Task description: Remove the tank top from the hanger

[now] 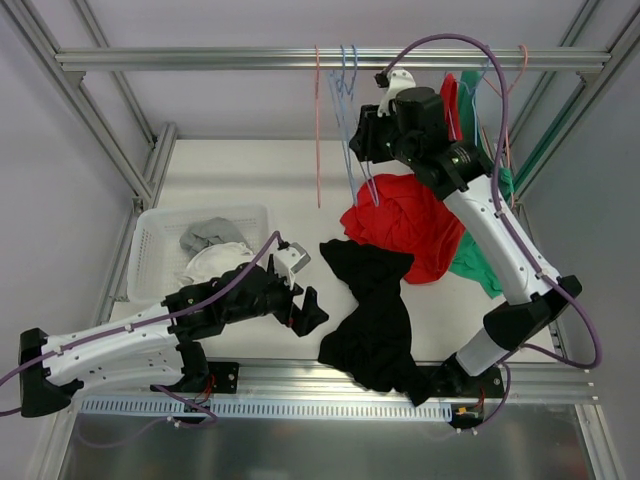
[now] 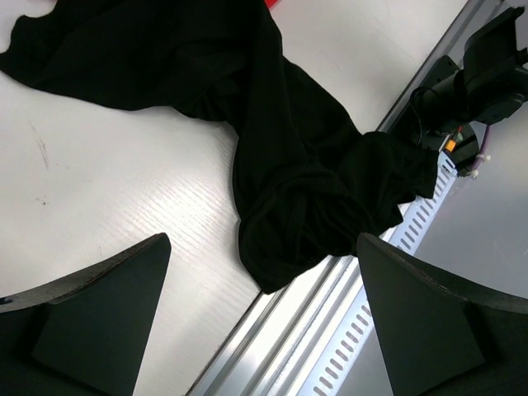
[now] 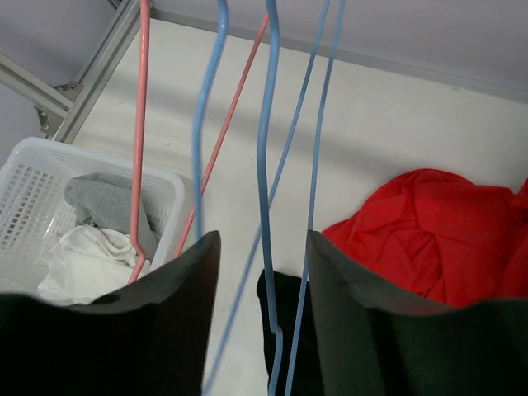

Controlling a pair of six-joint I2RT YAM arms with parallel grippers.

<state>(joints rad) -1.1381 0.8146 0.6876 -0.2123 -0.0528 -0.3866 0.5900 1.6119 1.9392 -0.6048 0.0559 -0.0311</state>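
Note:
A black garment (image 1: 375,310) lies crumpled on the table, with its near end draped over the front rail. It also shows in the left wrist view (image 2: 280,140), and no hanger shows in it. My left gripper (image 1: 305,312) is open and empty just left of it, its jaws wide apart (image 2: 264,305). My right gripper (image 1: 365,140) is raised at the top rail among bare blue wire hangers (image 1: 350,100). It is open, and the blue hanger wires (image 3: 268,165) run between its fingers (image 3: 157,322) without being pinched.
A red garment (image 1: 405,225) lies heaped behind the black one, with a green one (image 1: 480,262) to its right. A pink hanger (image 1: 318,120) hangs left of the blue ones. A white basket (image 1: 150,240) of grey and white clothes stands at the left.

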